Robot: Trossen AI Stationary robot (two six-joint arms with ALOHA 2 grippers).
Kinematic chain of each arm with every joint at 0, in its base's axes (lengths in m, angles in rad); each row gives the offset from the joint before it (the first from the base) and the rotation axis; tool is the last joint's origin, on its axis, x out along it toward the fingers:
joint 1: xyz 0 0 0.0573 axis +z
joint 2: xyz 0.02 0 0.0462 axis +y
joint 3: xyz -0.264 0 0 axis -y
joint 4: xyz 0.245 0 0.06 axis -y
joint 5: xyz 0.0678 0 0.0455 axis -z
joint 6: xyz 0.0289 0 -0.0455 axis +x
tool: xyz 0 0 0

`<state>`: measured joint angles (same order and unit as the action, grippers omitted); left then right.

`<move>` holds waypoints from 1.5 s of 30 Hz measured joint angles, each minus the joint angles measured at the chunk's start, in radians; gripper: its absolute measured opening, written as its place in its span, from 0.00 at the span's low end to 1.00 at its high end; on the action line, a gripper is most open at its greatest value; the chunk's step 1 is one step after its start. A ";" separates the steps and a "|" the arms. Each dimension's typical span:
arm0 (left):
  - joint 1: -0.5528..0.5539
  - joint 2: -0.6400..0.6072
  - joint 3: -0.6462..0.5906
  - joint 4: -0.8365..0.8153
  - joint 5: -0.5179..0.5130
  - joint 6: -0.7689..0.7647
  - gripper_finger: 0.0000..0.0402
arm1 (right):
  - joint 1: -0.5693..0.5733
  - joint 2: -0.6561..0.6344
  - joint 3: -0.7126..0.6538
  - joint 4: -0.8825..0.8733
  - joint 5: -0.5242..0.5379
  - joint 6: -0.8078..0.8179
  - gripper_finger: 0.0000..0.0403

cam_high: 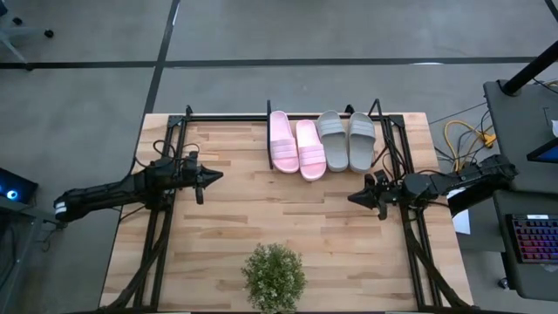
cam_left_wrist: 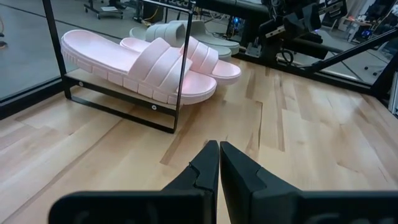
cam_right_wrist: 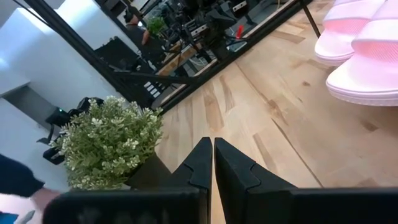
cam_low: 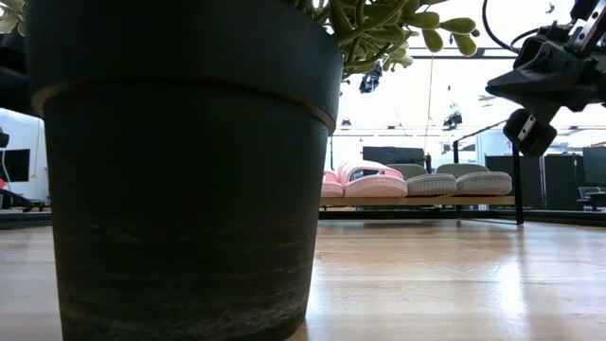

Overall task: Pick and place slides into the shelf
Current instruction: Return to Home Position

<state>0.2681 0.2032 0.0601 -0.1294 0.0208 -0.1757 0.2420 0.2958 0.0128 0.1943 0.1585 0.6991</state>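
Two pale pink slides (cam_high: 296,144) and two light grey slides (cam_high: 347,139) lie side by side, soles down, on the low shelf (cam_high: 272,167) at the table's far edge; the low view shows them in a row (cam_low: 417,180) on its board. My left gripper (cam_high: 212,176) hovers shut over the table's left part, pointing toward the middle; its fingertips (cam_left_wrist: 219,149) show closed in the left wrist view. My right gripper (cam_high: 356,198) hovers shut at the right, below the grey slides, with closed fingertips (cam_right_wrist: 213,146). Neither touches anything.
A potted plant (cam_high: 274,277) stands at the table's near edge, its dark pot (cam_low: 180,161) filling the low view's left. Black frame rails (cam_high: 157,227) run along both table sides. Bare wood (cam_high: 288,218) lies between the grippers.
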 joint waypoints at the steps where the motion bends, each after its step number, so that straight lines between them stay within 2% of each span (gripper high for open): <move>1: 0.000 0.000 0.000 0.000 0.000 0.000 0.00 | 0.000 0.000 0.000 -0.003 0.000 0.000 0.02; 45: 0.000 0.005 -0.002 0.015 0.002 0.000 0.00 | 0.000 0.000 0.000 -0.004 0.000 0.000 0.02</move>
<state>0.2681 0.2078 0.0578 -0.1143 0.0226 -0.1757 0.2420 0.2958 0.0128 0.1905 0.1581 0.6991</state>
